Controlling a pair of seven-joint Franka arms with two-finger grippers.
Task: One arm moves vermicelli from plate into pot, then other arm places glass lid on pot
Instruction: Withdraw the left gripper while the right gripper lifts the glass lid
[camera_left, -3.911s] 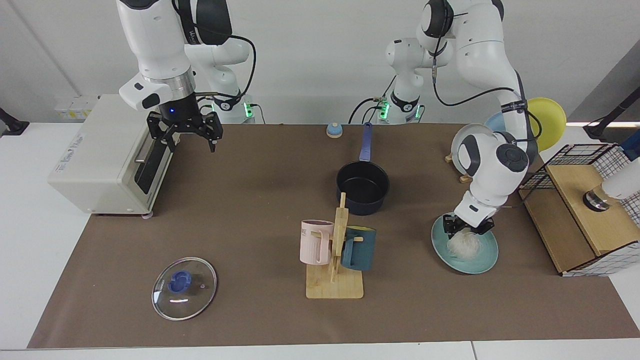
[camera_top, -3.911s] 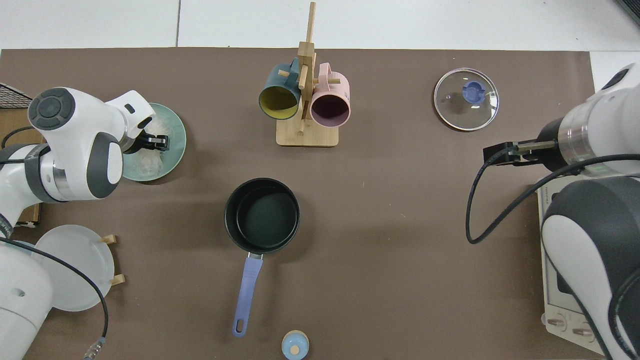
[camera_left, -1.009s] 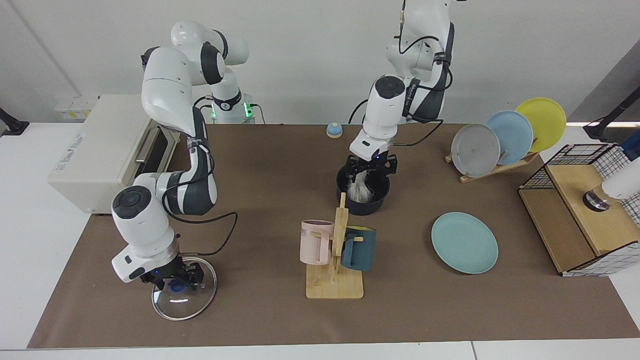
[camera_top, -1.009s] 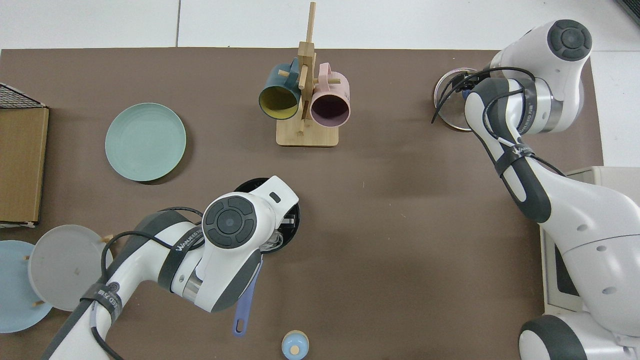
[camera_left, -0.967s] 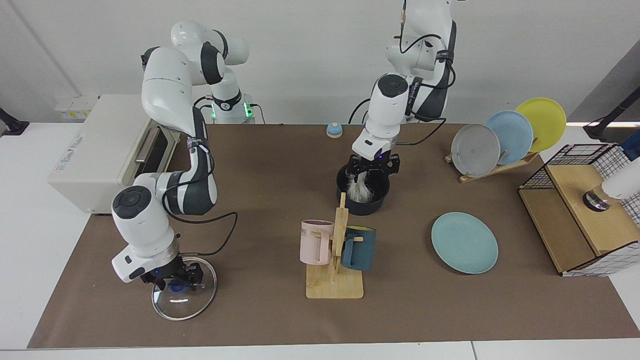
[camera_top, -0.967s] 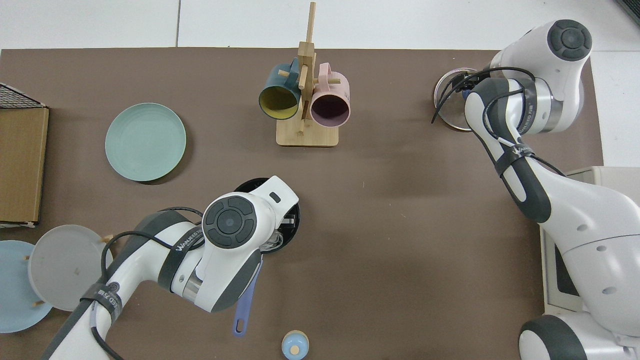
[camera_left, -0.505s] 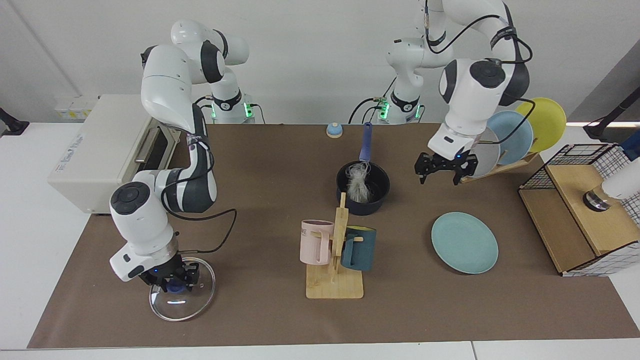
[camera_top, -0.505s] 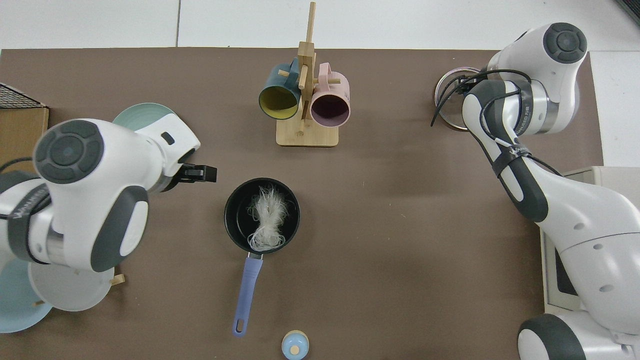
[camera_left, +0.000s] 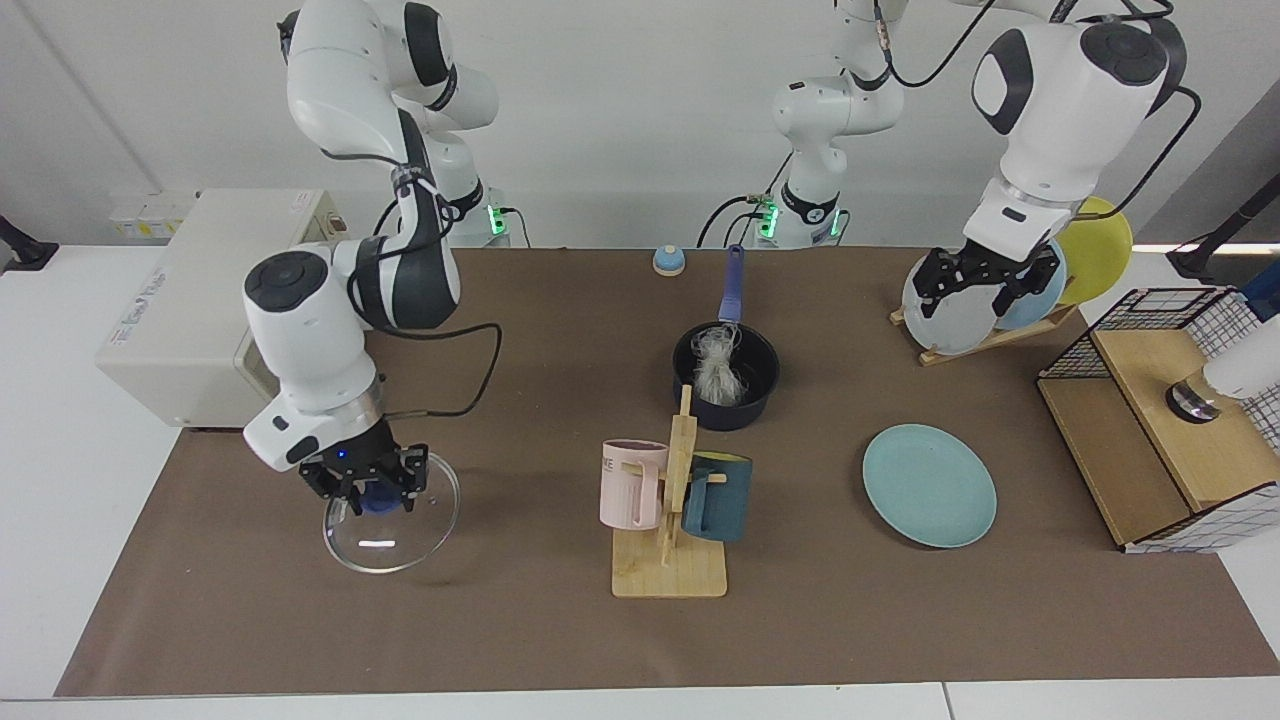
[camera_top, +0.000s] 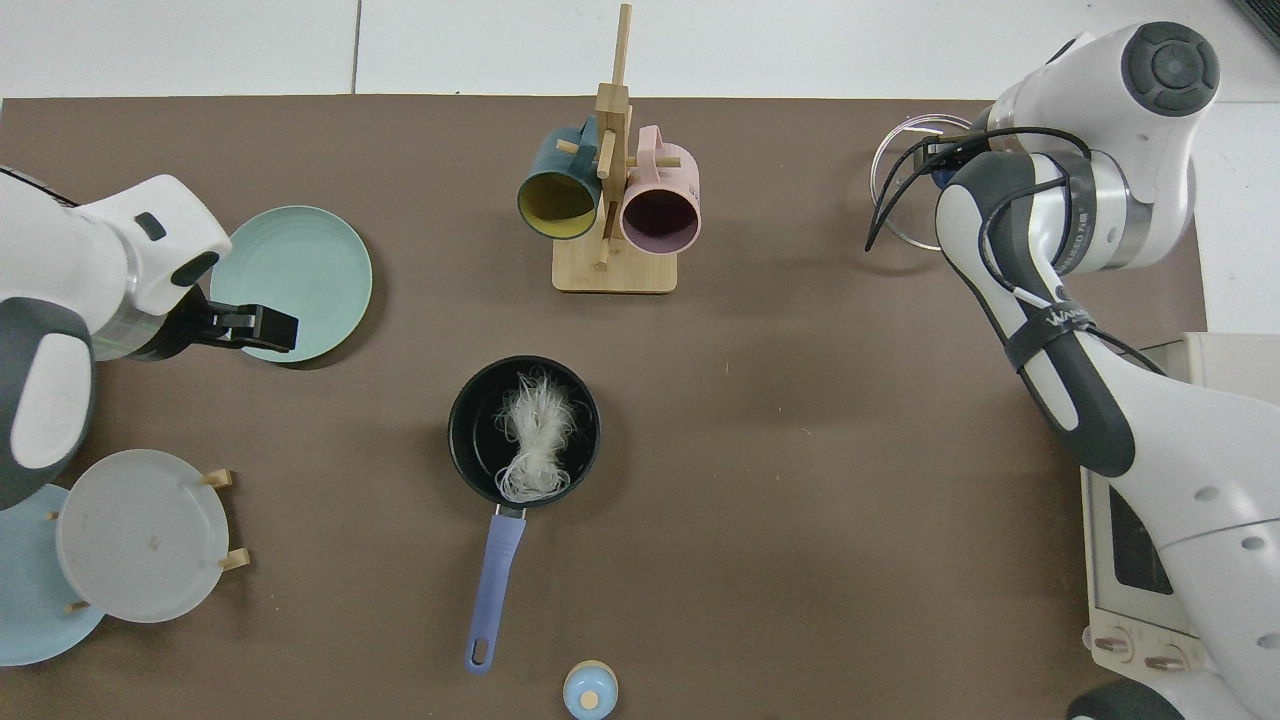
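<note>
The vermicelli (camera_left: 716, 372) (camera_top: 535, 432) lies as a white tangle inside the dark navy pot (camera_left: 745, 412) (camera_top: 470, 445), whose blue handle points toward the arm bases. The light teal plate (camera_left: 930, 486) (camera_top: 300, 275) is bare. My right gripper (camera_left: 364, 492) is shut on the blue knob of the glass lid (camera_left: 395, 535), which hangs tilted just above the mat. In the top view the arm covers most of the glass lid (camera_top: 900, 180). My left gripper (camera_left: 986, 284) (camera_top: 268, 328) is open and holds nothing, raised in front of the plate rack.
A wooden mug rack (camera_left: 668, 560) with a pink and a teal mug stands near the pot. The plate rack (camera_left: 1000, 290), a wire basket with a wooden box (camera_left: 1160, 430), a toaster oven (camera_left: 190, 300) and a small blue knob (camera_left: 668, 260) ring the mat.
My right gripper has lifted the lid off the mat. My left gripper, after letting the vermicelli go in the pot, has risen away toward the plate rack.
</note>
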